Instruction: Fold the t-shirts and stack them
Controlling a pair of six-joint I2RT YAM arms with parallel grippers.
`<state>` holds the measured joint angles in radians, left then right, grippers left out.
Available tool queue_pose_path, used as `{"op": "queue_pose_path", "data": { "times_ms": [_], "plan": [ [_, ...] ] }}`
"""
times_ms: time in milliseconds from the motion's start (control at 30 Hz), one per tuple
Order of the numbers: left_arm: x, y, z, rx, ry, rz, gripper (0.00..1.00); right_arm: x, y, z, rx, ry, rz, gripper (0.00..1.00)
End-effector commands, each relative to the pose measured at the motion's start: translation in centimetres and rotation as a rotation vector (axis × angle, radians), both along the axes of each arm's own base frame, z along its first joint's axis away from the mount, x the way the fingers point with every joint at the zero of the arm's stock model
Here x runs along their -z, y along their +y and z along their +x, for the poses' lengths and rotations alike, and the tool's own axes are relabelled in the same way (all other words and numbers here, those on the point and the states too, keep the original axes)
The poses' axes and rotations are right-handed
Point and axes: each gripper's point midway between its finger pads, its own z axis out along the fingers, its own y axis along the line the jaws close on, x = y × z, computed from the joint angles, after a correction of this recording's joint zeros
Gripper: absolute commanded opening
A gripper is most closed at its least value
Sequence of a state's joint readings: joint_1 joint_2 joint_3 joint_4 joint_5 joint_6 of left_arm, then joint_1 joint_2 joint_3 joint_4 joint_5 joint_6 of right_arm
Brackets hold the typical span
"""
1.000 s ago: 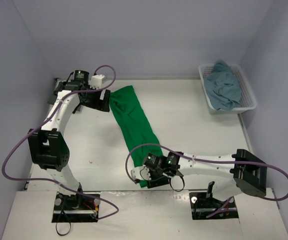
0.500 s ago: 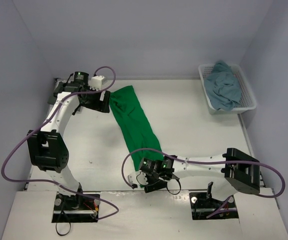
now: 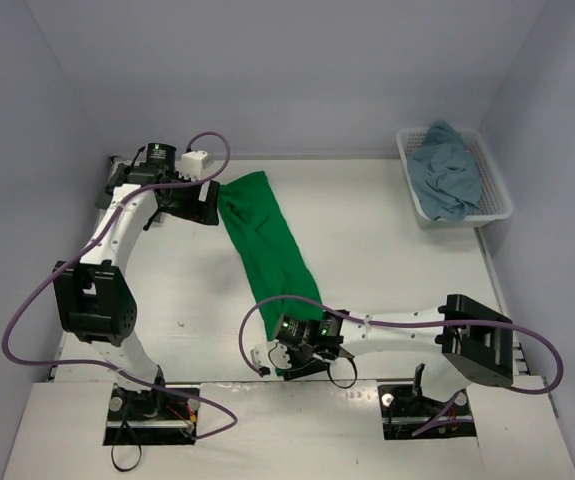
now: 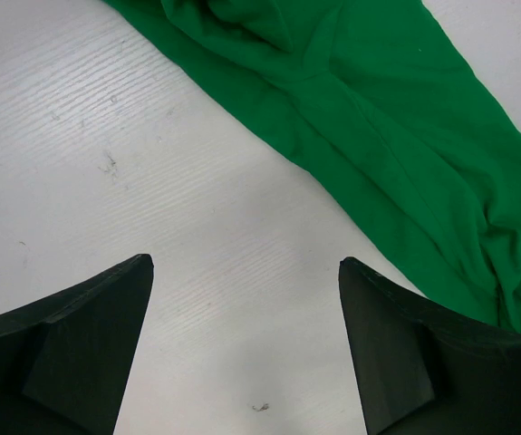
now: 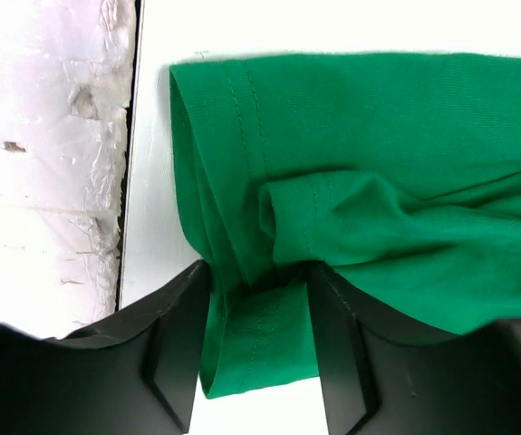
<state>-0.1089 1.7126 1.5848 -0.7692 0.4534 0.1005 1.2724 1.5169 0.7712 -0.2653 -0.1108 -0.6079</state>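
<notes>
Green at the near edge of the white bench: closes on the bunched hem of the bright green cloth t-shirt with the right tool, not yet clenched on it. Stretches as a long strip diagonally toward the far left. Holds the left tool released over bare bench, just beside that far end. Far right, shows a crumpled teal-blue cloth t-shirt in the white plastic lattice basket.

Two t-shirts: one green t-shirt mid-scene, one teal-blue t-shirt far right. One white basket. One counter. Two grippers: one left gripper, one right gripper
</notes>
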Motion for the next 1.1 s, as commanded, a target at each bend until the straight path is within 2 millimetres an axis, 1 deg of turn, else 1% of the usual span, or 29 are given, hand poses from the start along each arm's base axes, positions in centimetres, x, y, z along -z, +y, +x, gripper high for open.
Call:
{"op": "queue_pose_path", "data": {
  "times_ms": [0,33,67,233,267,300,367,467,533,567,600,633,733,767,833,967,1033,1067],
  "plan": [
    [-3.2,0.2,0.4,-0.003,-0.097,-0.032,0.77,1.8,-0.8,-0.8,-0.024,0.033,-0.055,0.42],
    [-3.2,0.1,0.4,-0.003,-0.096,-0.034,0.77,1.8,-0.7,-0.9,-0.028,0.036,-0.054,0.40],
    [-3.2,0.2,0.4,-0.004,-0.097,-0.036,0.78,1.8,-0.8,-0.9,-0.029,0.037,-0.059,0.35],
    [-3.1,0.1,0.4,-0.003,-0.094,-0.037,0.78,1.7,-0.9,-1.0,-0.028,0.039,-0.058,0.25],
    [-3.2,0.1,0.5,-0.001,-0.098,-0.037,0.78,1.7,-0.9,-1.0,-0.028,0.037,-0.059,0.18],
    [-3.1,0.1,0.4,-0.001,-0.094,-0.039,0.77,1.5,-0.7,-0.9,-0.026,0.034,-0.050,0.14],
    [-2.9,0.1,0.3,0.001,-0.091,-0.039,0.78,1.0,-0.5,-0.7,-0.022,0.023,-0.031,0.00],
    [-2.7,0.1,0.3,0.000,-0.088,-0.038,0.78,-0.4,0.2,-0.6,-0.021,0.013,0.011,0.00],
    [-2.6,0.2,0.3,-0.001,-0.088,-0.037,0.77,-1.2,0.2,-0.5,-0.024,0.010,0.016,0.00],
    [-2.6,0.2,0.3,-0.001,-0.087,-0.036,0.77,-2.2,0.8,-0.4,-0.030,-0.001,0.046,0.00],
    [-2.6,0.2,0.4,-0.001,-0.088,-0.036,0.78,-2.8,0.9,-0.4,-0.035,-0.001,0.058,0.00],
    [-2.6,0.3,0.4,-0.005,-0.088,-0.037,0.78,-4.0,1.3,-0.3,-0.044,-0.013,0.090,0.00],
    [-2.4,0.4,0.5,-0.007,-0.083,-0.038,0.78,-6.3,1.7,-0.3,-0.059,-0.025,0.134,0.00],
    [-2.4,0.5,0.5,-0.007,-0.080,-0.039,0.78,-7.2,2.2,0.0,-0.061,-0.035,0.155,0.00],
    [-2.3,0.4,0.5,-0.008,-0.077,-0.041,0.78,-8.4,2.2,0.1,-0.066,-0.050,0.173,0.00],
    [-2.3,0.4,0.5,-0.007,-0.079,-0.043,0.78,-9.9,2.5,1.0,-0.091,-0.096,0.200,0.00],
    [-2.3,0.4,0.5,-0.008,-0.078,-0.046,0.78,-10.6,2.8,1.6,-0.096,-0.113,0.212,0.00],
    [-2.3,0.4,0.5,-0.007,-0.076,-0.047,0.78,-11.0,2.9,2.3,-0.097,-0.124,0.221,0.00]
  ]
}}
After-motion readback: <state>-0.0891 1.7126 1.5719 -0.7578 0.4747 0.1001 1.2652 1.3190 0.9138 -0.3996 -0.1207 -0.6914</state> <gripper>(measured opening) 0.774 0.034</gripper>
